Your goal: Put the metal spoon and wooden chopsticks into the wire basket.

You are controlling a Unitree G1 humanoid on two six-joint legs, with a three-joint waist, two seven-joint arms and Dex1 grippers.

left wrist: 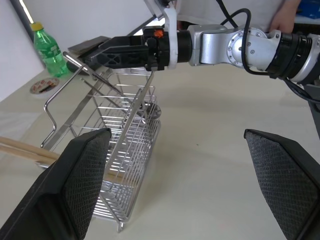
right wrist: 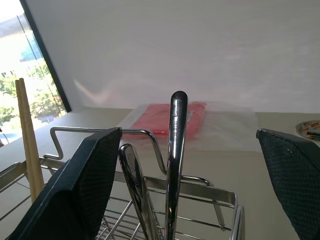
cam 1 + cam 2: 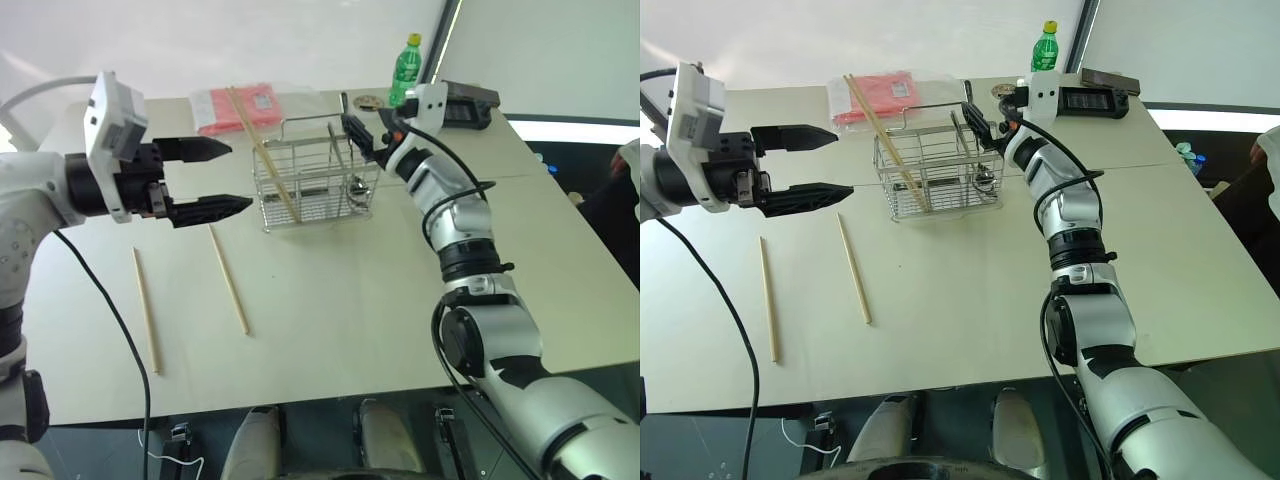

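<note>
**Back the right tool clear of the spoon, then go for the loose sticks**

Start nearest: note two of the wooden chopsticks [image 3: 228, 278] lying flat on the table [image 3: 350, 320], well apart from each other, at about 7 o'clock from the wire basket [image 3: 315, 175]. Count these as the work left.

Keep the left tool [image 3: 238, 176] where it hovers, at 9 o'clock from the basket, above the table, spread wide and gripping nothing. Judge it well placed for those two sticks. Turn it down over one stick at a time and close across the middle of the shaft, so that the stick does not tip on lifting.

Move on to the basket. See two chopsticks leaning together inside its left half, top ends well above the rim. Find the metal spoon [image 3: 355, 185] in the right-hand compartment, bowl down, handle rising past the rim.

Treat the right tool [image 3: 357, 133], at 2 o'clock on the basket, as open and empty, with the spoon handle standing free between its fingers in the right wrist view. Draw it straight up and back toward 4 o'clock. Avoid brushing the handle or the arched wire, since a nudge would probably drag the light basket.

Leave the red packet [image 3: 240, 108] and the green bottle [image 3: 405, 70], farther off at 11 and 1 o'clock, alone.
</note>
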